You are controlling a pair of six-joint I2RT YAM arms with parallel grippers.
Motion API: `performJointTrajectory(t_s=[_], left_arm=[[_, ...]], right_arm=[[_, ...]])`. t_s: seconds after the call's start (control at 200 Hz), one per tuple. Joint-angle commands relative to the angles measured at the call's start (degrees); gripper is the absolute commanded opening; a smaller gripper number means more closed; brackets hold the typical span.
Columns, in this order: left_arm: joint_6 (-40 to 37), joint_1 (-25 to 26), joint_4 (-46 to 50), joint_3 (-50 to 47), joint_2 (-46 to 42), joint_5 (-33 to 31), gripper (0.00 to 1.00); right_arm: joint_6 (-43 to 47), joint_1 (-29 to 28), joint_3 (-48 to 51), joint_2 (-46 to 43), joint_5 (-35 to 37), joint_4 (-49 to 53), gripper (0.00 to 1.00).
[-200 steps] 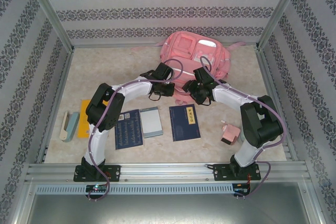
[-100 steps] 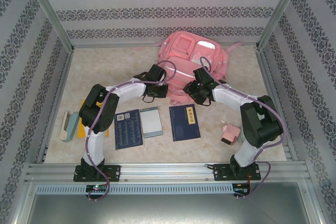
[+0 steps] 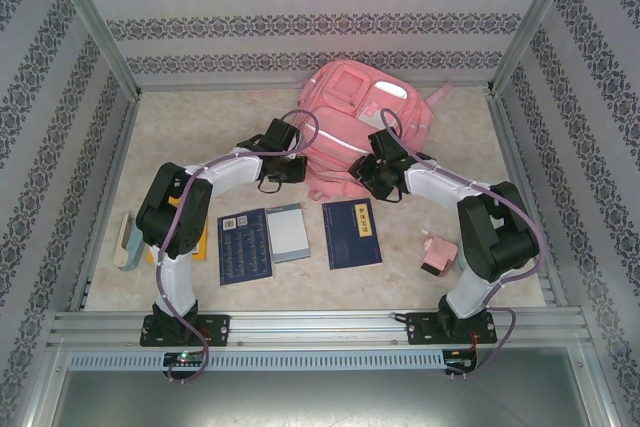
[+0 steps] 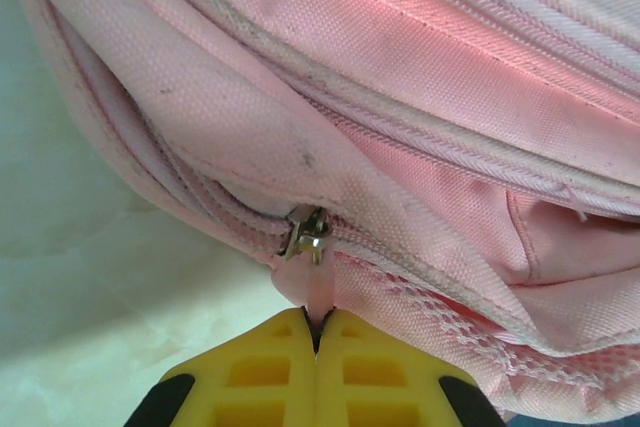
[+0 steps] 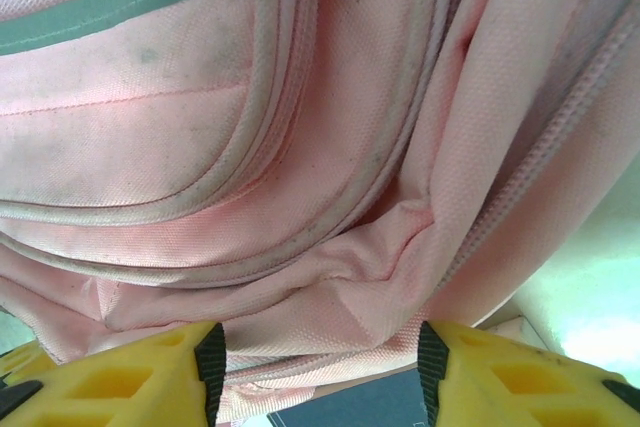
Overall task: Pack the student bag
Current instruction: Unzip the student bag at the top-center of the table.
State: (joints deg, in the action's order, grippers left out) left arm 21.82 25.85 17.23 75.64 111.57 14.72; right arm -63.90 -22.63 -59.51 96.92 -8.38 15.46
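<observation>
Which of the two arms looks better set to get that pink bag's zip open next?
The left. Its end effector is shut on the zipper pull of the student bag, ready to drag it. The right end effector seems only to brace the fabric.

Bright, even overhead light, soft shadows; wrist close-ups slightly blurred at the edges.

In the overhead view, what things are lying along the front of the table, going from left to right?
Pale eraser-like block → orange book under the arm → dark blue book → grey-green notebook → second dark blue book → small pink box.
</observation>
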Motion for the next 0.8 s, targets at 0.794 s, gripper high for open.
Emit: performJointTrajectory(t_s=[0.794], left_arm=[[-1.38,14.67,3.96,10.80,4.19,9.94,0.00]], right_arm=[[1.21,2.76,8.72,-11.31,3.49,0.35,0.66]])
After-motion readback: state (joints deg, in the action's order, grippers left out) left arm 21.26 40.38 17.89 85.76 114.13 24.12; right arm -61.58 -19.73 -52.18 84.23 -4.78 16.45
